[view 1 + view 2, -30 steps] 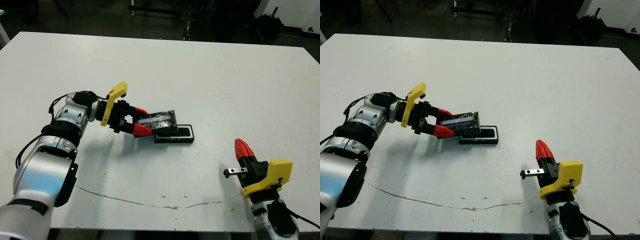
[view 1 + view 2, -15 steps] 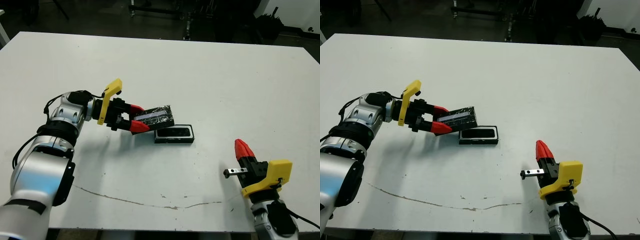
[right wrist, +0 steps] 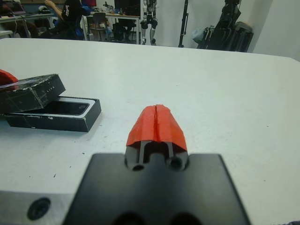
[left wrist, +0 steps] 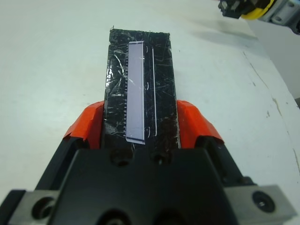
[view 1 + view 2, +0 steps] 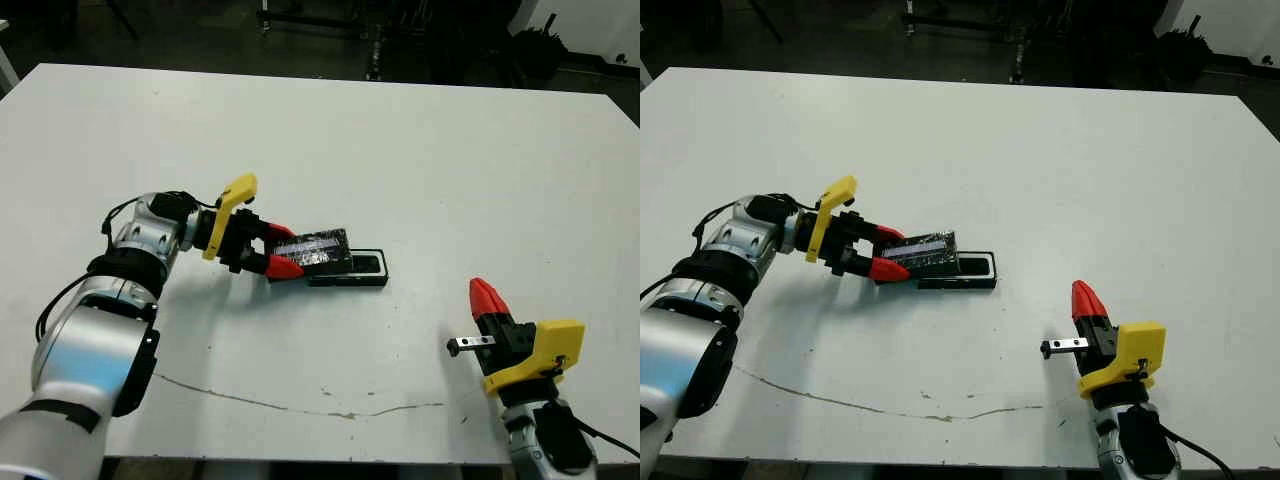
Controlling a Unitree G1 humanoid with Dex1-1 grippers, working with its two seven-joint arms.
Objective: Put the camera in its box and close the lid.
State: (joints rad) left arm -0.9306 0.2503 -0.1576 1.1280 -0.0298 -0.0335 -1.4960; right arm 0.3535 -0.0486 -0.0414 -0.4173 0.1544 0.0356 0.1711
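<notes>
Nearest the robot, at the table's point(image 5: 420, 130) front right, the right gripper point(image 5: 483, 296) hovers idle with its two red fingers point(image 3: 156, 125) pressed together, clenched on nothing. It points away toward the middle of the white table and sits well apart from the other things.

Farther in and to the left, near the table's middle, lies the box point(image 5: 360, 271), a small shallow black tray resting flat on the surface. Its inside shows dark from the right wrist view, so whether the camera lies in it cannot be told from here.

The lid point(image 5: 322, 250), a glossy black slab with a speckled, reflective top, is held over the box's left end. It is tilted, with its far end overlapping the box; whether it touches the rim there is unclear. The lid does not cover the box fully; the right part of the tray stays uncovered.

The left gripper point(image 5: 279, 252) reaches in from the left, its red fingers point(image 4: 191, 123) grasping the lid by its two long sides at the end nearest the arm.

Beyond the table's far edge, dark stands and equipment fill the room, and a person point(image 3: 70, 14) sits at a desk in the background
</notes>
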